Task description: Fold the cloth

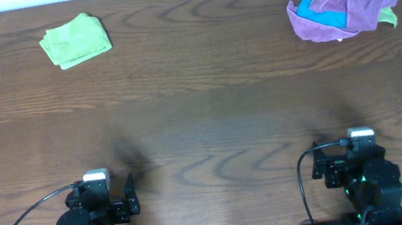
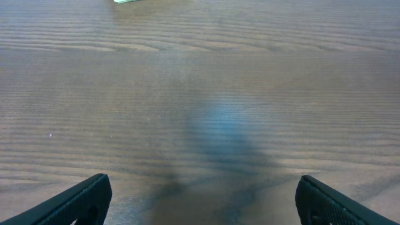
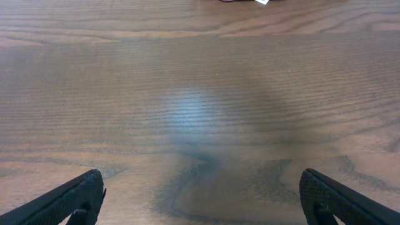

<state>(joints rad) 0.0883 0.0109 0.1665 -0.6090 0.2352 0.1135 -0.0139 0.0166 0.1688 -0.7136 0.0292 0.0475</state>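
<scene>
Cloth [image 1: 75,40]: already bundled, far ahead of your left claw [image 2: 200,200].
Claws: both spread, empty.
Tip: pinch one loose corner.

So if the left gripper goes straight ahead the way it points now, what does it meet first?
Mostly bare table. The left gripper is open, nothing between its fingers. Far ahead, slightly left of its line, lies the cloth; it might only graze it or pass beside.

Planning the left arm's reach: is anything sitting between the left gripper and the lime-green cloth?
Nothing visible. The left gripper sits open at the near edge, and only bare table lies between it and the cloth. The purple-and-blue pile is far right.
</scene>
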